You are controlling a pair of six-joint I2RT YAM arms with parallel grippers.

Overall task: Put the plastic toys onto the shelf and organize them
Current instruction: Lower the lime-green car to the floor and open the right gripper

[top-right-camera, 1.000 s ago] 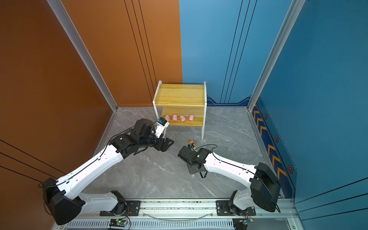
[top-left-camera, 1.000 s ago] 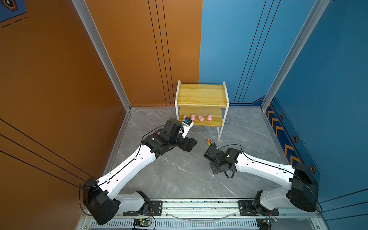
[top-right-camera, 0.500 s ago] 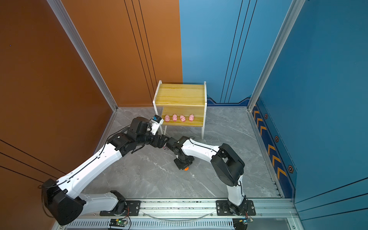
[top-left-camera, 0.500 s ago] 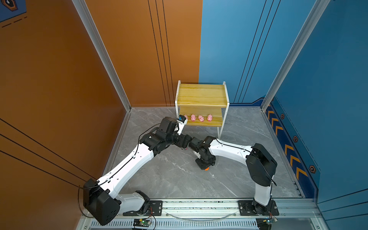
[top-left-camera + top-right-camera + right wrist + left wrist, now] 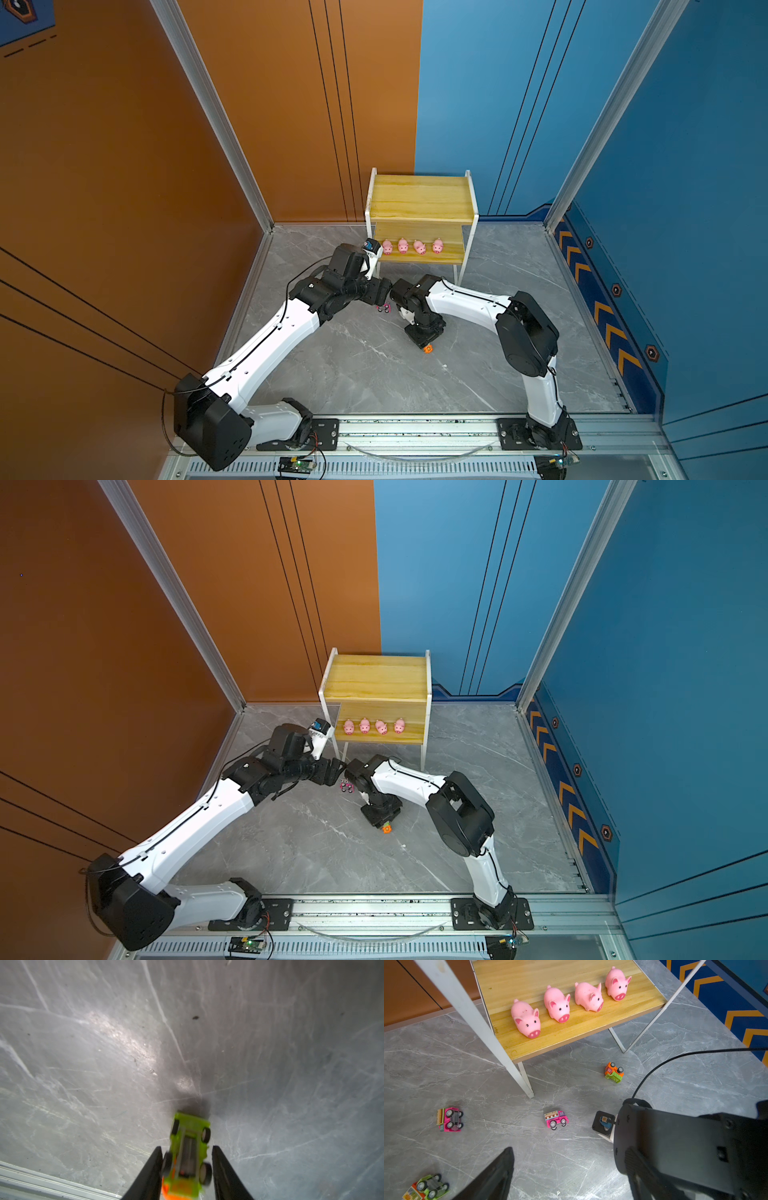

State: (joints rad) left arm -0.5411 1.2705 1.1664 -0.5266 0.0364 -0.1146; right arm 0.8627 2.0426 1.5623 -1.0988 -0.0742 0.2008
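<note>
Several pink pigs [image 5: 411,247] [image 5: 372,726] [image 5: 557,1004] stand in a row on the lower board of the shelf [image 5: 422,195] [image 5: 376,675] [image 5: 571,1028]. My right gripper [image 5: 188,1167] [image 5: 424,336] points down at the floor, jaws slightly open around a green and orange car [image 5: 188,1159] [image 5: 428,348] [image 5: 387,827] that is belly-up and blurred. My left gripper [image 5: 571,1169] [image 5: 380,291] hangs open and empty over the floor near the shelf's front left leg. On the floor lie a pink truck [image 5: 556,1119], a pink car on its side [image 5: 450,1119], an orange-green car [image 5: 613,1072] and an overturned green car [image 5: 428,1187].
The right arm's black link [image 5: 675,1147] sits close beside my left gripper. The shelf's white legs [image 5: 500,1057] stand between the cars. Orange and blue walls enclose the grey marble floor [image 5: 374,374]; a metal rail [image 5: 415,428] runs along the front.
The right arm swung from the right side to the middle and lowered the green and orange car to the floor; its jaws have just parted. The left gripper moved a little to the left.
</note>
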